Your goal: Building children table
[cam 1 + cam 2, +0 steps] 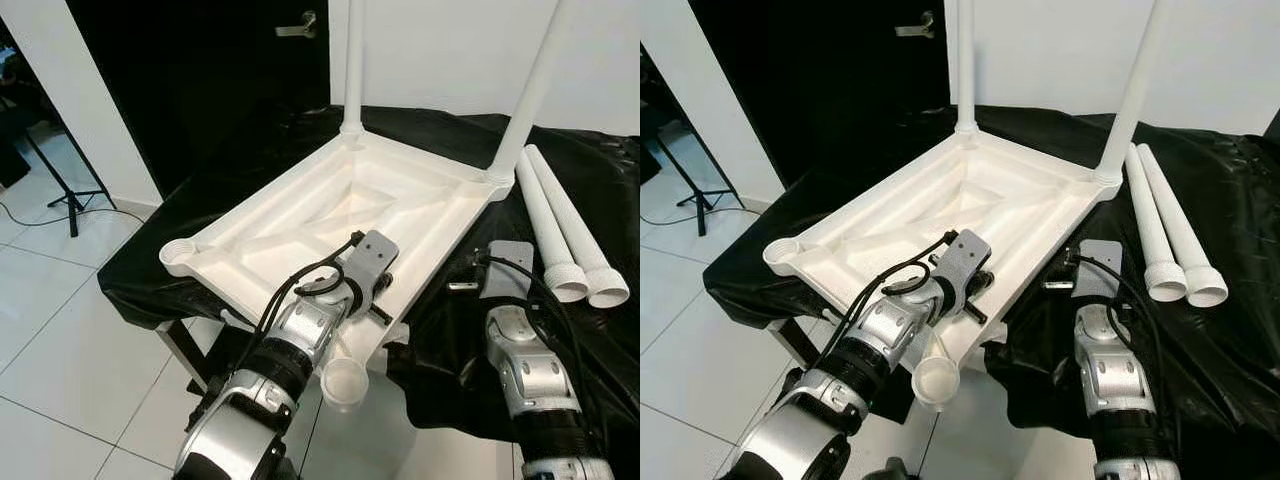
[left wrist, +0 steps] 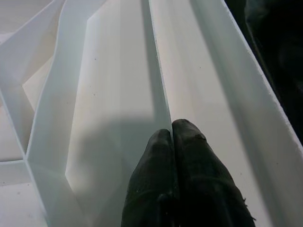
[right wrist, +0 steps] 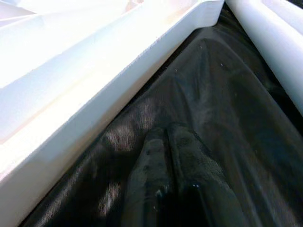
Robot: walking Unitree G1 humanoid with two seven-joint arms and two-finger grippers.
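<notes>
The white plastic table top (image 1: 300, 215) lies upside down on a black-draped surface. Two white legs (image 1: 354, 60) (image 1: 530, 90) stand upright in its far corner sockets. Its near-left socket (image 1: 180, 250) and near-right socket (image 1: 345, 380) are empty. Two loose legs (image 1: 560, 220) lie side by side on the cloth to the right. My left gripper (image 2: 172, 130) is shut, its tips resting on a raised rib (image 2: 158, 71) inside the table top near the right edge. My right gripper (image 3: 165, 135) is shut and lies on the black cloth (image 3: 227, 109) just outside the table top's right rim (image 3: 118, 80).
The draped surface ends just before me, and the table top's near corner overhangs white tile floor (image 1: 70, 330). A black tripod stand (image 1: 70, 190) is at the far left. A dark door with a lever handle (image 1: 300, 25) and a white wall (image 1: 440, 50) are behind.
</notes>
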